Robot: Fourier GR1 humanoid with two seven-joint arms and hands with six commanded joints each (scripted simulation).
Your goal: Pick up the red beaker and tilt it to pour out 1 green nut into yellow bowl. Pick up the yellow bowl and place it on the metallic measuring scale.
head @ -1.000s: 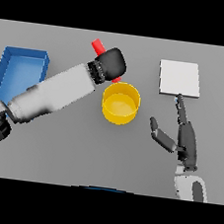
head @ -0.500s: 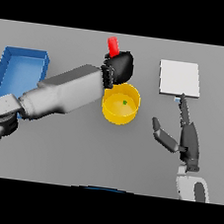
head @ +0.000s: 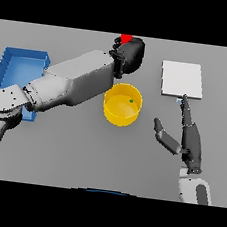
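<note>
- Now held high behind the round yellow plastic bowl (head: 122, 104): the small red beaker (head: 126, 38), mostly hidden inside the dark left hand (head: 129, 55), only its red top showing above the fingers (head: 116, 55).
- Left fingers curled tight round the beaker; exact tilt of the beaker impossible to read, too little of it in view.
- Lying inside the bowl, toward its right inner wall: one small green nut (head: 131, 100); by the look of it, pour step done.
- Standing on the grey desk (head: 70, 150), just below the left hand and left of the square metallic measuring scale (head: 182, 79): the bowl, upright, apart from the scale.
- Hovering to the right of the bowl and just below the scale: the dark right hand (head: 189, 140), fingers straight, thumb spread toward the bowl, holding nothing.
- Probably light and stiff, that bowl; smooth wall likely slippery, so best taken by the rim, thumb inside or across one side, fingers outside the wall.
- Likely to roll about inside if the bowl tips: the nut; worth keeping the bowl level on the way over.
- Flat, low plate on the scale: likely an easy landing, bowl to be centred on it.
- Off at the far left, uninvolved: a blue rectangular tray (head: 15, 70), partly covered by the left arm.
</note>
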